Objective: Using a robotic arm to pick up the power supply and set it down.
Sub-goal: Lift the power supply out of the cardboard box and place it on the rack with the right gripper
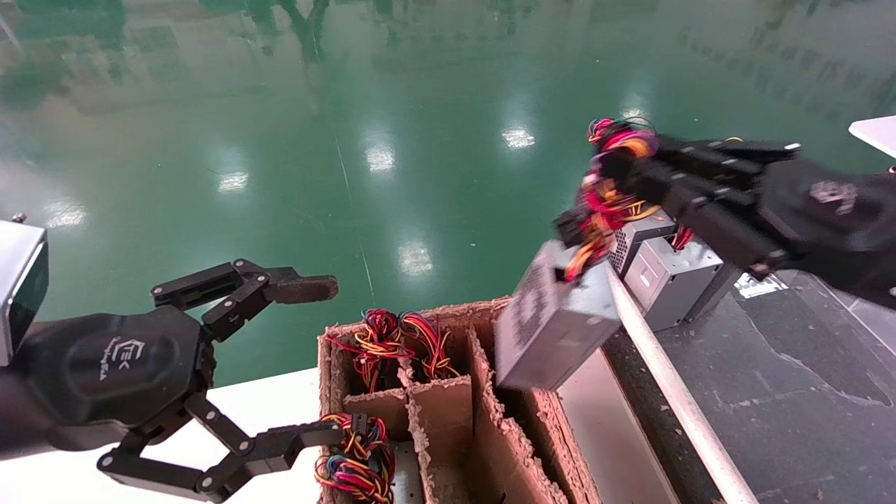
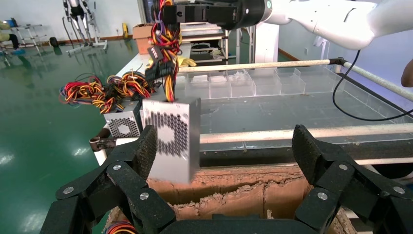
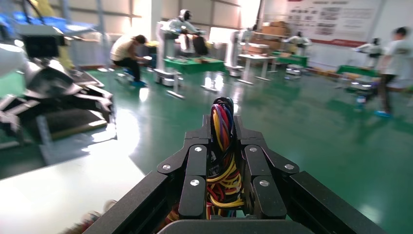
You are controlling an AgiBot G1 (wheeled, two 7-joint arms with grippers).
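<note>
1. The step in hand looks like the carrying one: the right black robotic arm gripper with the rounded palm and white logo (image 1: 633, 168) is clenched on the bundle of red, yellow, orange and black wires (image 3: 223, 161), and the small grey sheet-metal power supply box with the perforated fan grille (image 1: 553, 322) hangs from this bundle.
2. The power supply is in the air, tilted, below and to the left of the fingertips. It is above the right edge of the brown cardboard box with dividers (image 1: 448, 413) and just beside the white rail (image 1: 665, 378) of the dark conveyor surface (image 1: 791, 392).
3. The fingers touch only the wires, not the metal case, so the box can swing.
4. I judge that the next move is to bring it over the dark surface, near the other grey wired boxes (image 1: 665, 269), to lower it slowly, then to release.
5. The left black gripper with the brownish worn fingertip pad (image 1: 329, 357) waits spread apart beside the cardboard box, holding nothing.
</note>
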